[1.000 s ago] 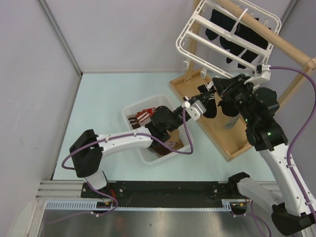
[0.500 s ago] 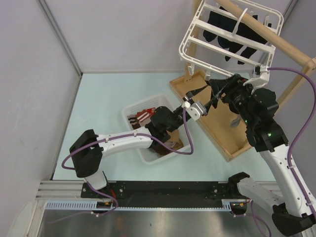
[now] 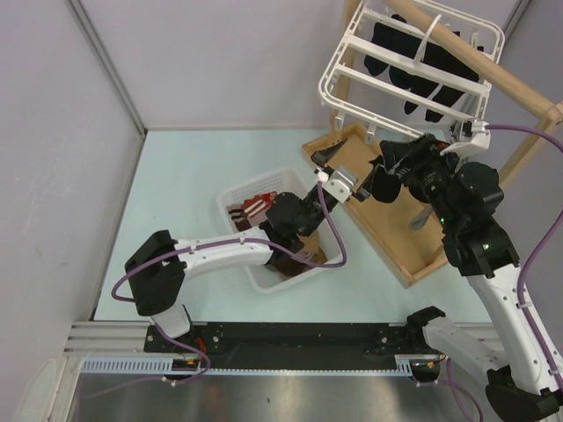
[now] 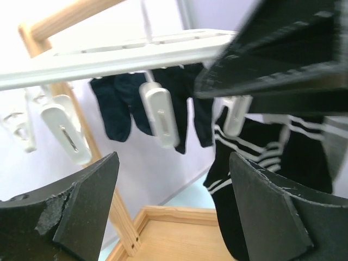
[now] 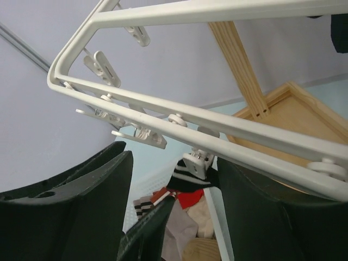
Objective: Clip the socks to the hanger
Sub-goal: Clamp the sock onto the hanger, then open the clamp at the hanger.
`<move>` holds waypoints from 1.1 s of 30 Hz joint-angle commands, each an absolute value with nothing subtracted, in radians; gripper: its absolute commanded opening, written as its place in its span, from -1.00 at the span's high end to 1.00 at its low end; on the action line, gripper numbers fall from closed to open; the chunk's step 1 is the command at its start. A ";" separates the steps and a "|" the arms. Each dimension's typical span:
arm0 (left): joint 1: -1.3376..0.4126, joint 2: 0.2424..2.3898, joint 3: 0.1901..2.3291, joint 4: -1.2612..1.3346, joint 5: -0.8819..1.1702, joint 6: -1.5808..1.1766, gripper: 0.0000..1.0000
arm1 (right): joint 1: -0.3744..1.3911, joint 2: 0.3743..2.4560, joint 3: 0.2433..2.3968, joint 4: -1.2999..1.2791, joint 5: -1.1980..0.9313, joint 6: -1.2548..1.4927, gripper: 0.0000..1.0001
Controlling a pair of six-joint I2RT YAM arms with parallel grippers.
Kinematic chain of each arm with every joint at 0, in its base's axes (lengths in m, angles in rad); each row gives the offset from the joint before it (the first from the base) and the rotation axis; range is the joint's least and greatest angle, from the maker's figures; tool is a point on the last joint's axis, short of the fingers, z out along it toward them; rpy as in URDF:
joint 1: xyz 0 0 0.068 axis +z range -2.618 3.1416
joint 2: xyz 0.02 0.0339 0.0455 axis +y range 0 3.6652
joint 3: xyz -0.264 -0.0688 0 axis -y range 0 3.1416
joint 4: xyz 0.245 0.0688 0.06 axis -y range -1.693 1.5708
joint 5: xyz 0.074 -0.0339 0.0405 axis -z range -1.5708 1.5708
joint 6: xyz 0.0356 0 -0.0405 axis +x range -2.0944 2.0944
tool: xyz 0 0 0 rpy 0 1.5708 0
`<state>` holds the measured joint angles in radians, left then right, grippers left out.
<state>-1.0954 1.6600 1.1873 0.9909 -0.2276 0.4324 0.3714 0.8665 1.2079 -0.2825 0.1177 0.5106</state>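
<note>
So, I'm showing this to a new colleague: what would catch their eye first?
The white hanger tilted at the upper right, dark socks already clipped to it. Just below it the left gripper and right gripper stand open and empty; a white basket of more socks sits mid-table.

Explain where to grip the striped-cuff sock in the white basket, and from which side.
Grip the sock's striped cuff from above: it lies exposed on the pile, and the walls of the white basket block sideways approaches.
</note>
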 commanded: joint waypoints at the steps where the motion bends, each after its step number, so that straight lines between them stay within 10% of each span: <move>1: -1.098 1.692 1.281 1.020 -0.347 0.391 -0.72 | 0.374 0.848 1.216 -0.276 0.150 0.480 -0.37; 15: -1.078 1.802 1.431 0.977 -0.393 0.342 -0.46 | 0.373 0.842 1.216 -0.282 0.146 0.465 -0.37; 33: -1.063 1.856 1.489 1.000 -0.354 0.305 0.36 | 0.373 0.810 1.216 -0.290 0.120 0.440 -0.38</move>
